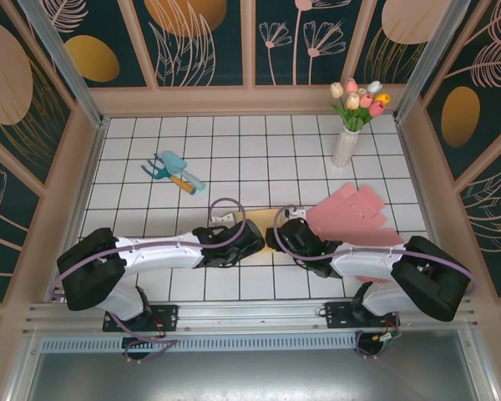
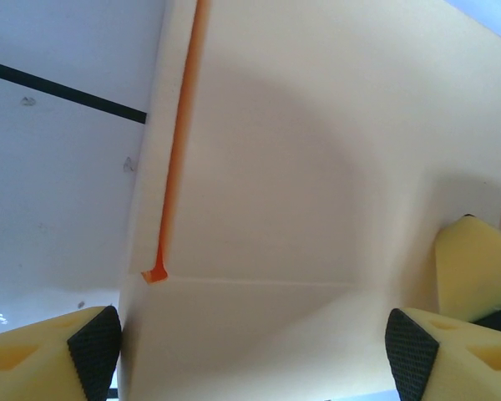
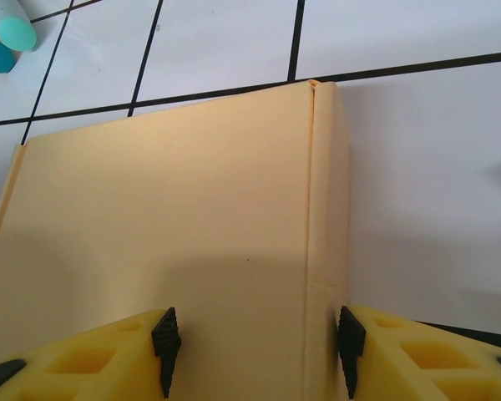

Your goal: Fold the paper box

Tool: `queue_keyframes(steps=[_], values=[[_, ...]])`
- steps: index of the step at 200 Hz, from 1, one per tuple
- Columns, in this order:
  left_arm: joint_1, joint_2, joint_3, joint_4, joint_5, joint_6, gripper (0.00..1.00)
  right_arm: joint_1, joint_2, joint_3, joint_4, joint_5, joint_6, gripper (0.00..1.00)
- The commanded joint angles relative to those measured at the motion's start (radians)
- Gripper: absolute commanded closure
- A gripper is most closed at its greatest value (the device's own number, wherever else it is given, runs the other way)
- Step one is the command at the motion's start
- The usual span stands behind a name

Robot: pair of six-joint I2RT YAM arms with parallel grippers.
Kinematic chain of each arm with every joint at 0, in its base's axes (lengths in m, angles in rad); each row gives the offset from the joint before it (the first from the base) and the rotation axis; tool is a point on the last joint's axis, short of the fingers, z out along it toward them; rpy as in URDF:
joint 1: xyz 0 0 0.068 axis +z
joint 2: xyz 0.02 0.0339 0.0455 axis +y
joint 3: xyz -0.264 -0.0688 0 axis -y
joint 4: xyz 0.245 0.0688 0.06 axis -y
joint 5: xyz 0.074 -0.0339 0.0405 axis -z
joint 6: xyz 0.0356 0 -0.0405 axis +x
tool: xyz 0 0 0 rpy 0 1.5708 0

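Paper box (image 1: pixel 259 221) sits mid tabletop (image 1: pixel 234 150), btwn the two arm tips, just beside a pink card sheet (image 1: pixel 355 215). Cream card, matte, smooth, thin. Flat panels w/ scored creases: in the right wrist view a narrow side strip (image 3: pixel 328 209) is folded along the right edge. In the left wrist view there's a thin orange line (image 2: pixel 179 150) down one edge and a cross crease (image 2: pixel 250 281). Judged: v. light, stiff across a panel but hinges easily at the scores, dents if squeezed hard, and prob slides on the glossy white tiles, so one side needs pinning while the other folds. Best hold is at panel edges or near creases, not mid-panel. Left fingers (image 2: pixel 96 351) are spread wide w/ the panel filling the gap and the pads at its sides; can't tell if they clamp it. Right fingers (image 3: pixel 165 338) are moderately apart, one pad over the flat panel, the other against the side strip, not pinching anything.
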State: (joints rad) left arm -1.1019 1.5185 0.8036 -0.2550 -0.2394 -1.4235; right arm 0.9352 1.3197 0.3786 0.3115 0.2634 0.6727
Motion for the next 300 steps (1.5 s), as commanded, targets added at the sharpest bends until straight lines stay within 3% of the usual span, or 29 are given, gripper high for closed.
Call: queue_keyframes(steps=[1, 119, 300], values=[[-0.007, 0.01, -0.018, 0.04, -0.031, -0.016, 0.16, 0.009, 0.015, -0.018, 0.01, 0.005, 0.019, 0.44], [-0.007, 0.027, -0.018, 0.069, -0.046, -0.019, 0.23, 0.011, 0.062, -0.015, 0.036, -0.005, 0.018, 0.44], [0.0, 0.103, -0.067, 0.054, -0.105, -0.022, 0.23, 0.013, 0.042, -0.025, 0.014, 0.01, 0.006, 0.44]])
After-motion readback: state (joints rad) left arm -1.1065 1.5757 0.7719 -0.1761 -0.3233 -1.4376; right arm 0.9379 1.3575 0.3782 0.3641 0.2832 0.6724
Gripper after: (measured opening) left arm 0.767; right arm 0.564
